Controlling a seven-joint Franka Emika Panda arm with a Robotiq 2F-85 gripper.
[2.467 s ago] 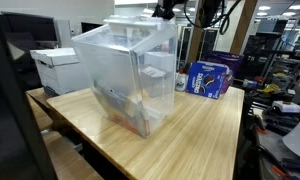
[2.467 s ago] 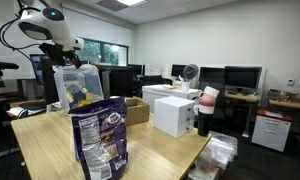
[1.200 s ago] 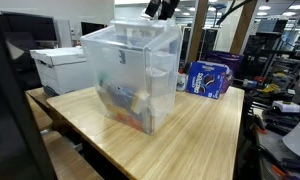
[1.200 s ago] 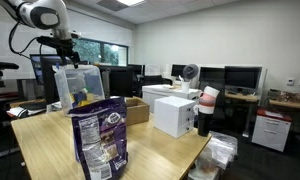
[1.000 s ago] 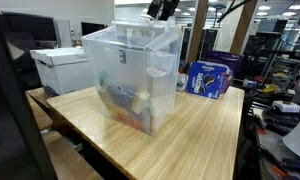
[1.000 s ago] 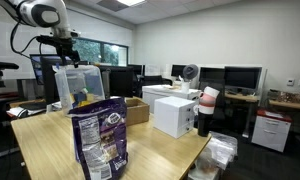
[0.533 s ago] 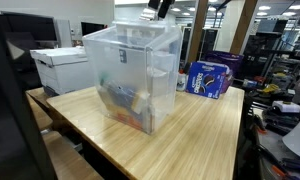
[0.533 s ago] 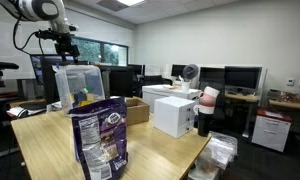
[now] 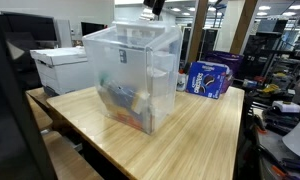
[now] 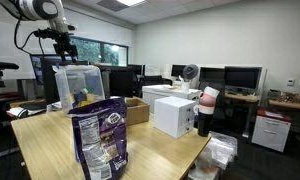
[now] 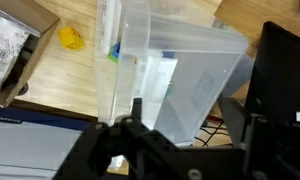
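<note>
Gripper (image 9: pixel 153 8) hangs at the very top of the frame in an exterior view, directly above the clear plastic bin (image 9: pixel 135 75). A gap shows between it and the bin's rim, so there is no contact.

Seen from across the room in an exterior view, the gripper (image 10: pixel 62 42) is in the upper left, just over the bin (image 10: pixel 78 85).

In the wrist view the gripper (image 11: pixel 195 125) comes in from the bottom edge with its jaws spread. One dark finger (image 11: pixel 136 115) stands left of centre and the other is at the right of the frame. Only the bin's pale wall (image 11: pixel 180 75) shows in the space between them. Nothing is held.

The bin stands upright near the middle of the wooden surface (image 9: pixel 205 135). Some colourful items (image 9: pixel 130 100) lie at its bottom, too blurred through the plastic to name.

A blue-purple bag (image 9: pixel 208 78) sits on the surface near the bin, to the right of centre in that frame. In an exterior view the bag (image 10: pixel 100 135) stands upright in the foreground, in front of the bin.

A white box (image 9: pixel 58 68) is at the left, beyond the surface's far corner.

In the wrist view a small yellow item (image 11: pixel 71 39) lies on the wood at the upper left, just beside the bin. A cardboard box with a printed label (image 11: pixel 15 45) is at the left edge.
</note>
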